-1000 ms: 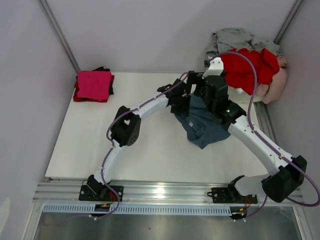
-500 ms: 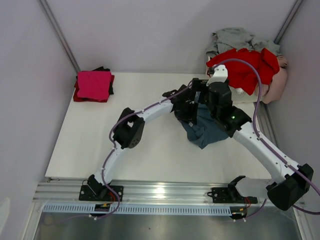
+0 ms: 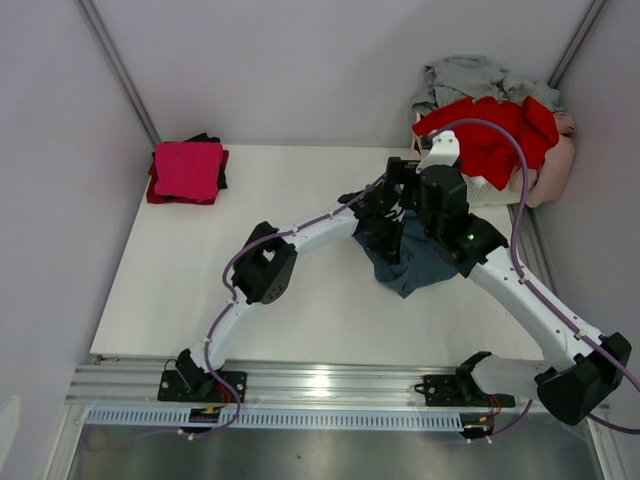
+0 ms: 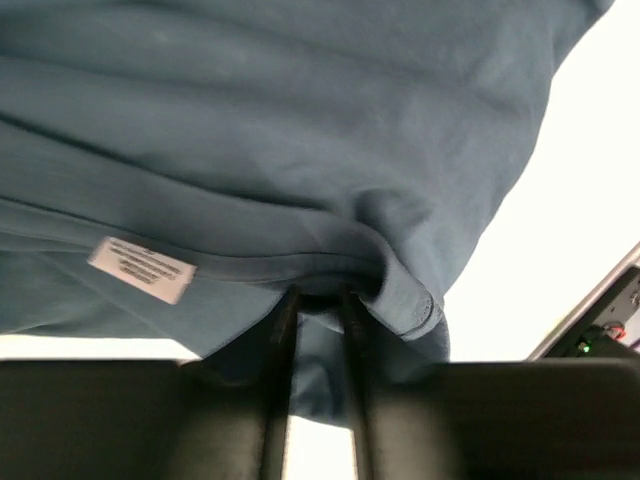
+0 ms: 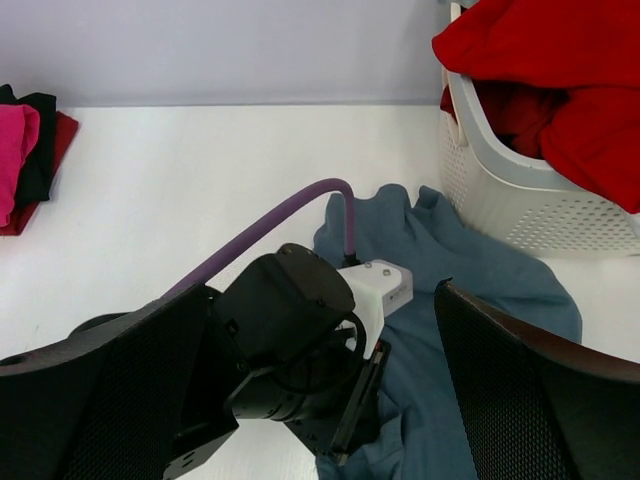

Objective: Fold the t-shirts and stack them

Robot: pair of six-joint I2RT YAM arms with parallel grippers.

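A slate blue-grey t-shirt (image 3: pixel 418 266) lies crumpled on the white table, right of centre. My left gripper (image 3: pixel 386 232) sits at its left edge. In the left wrist view its fingers (image 4: pixel 318 296) are slightly open at a fold of the blue-grey t-shirt (image 4: pixel 300 130), beside a white label (image 4: pixel 141 269). My right gripper (image 3: pixel 418 205) hovers open just above the left wrist, and in its own view the wide fingers (image 5: pixel 320 400) frame that wrist and the blue-grey t-shirt (image 5: pixel 480 300). A folded magenta t-shirt (image 3: pixel 187 168) tops a black and a red one at the far left.
A white slatted basket (image 3: pixel 492 186) stands at the far right corner, heaped with a red t-shirt (image 3: pixel 490 135), a grey one (image 3: pixel 465 75) and a pale pink one (image 3: pixel 555 170). Its wall (image 5: pixel 520 205) is close to the blue shirt. Walls enclose the table on three sides.
My left gripper has slid right and nearer onto the blue-grey t-shirt's edge and narrowed at a fold. The right gripper shifted slightly towards the front and stayed open.
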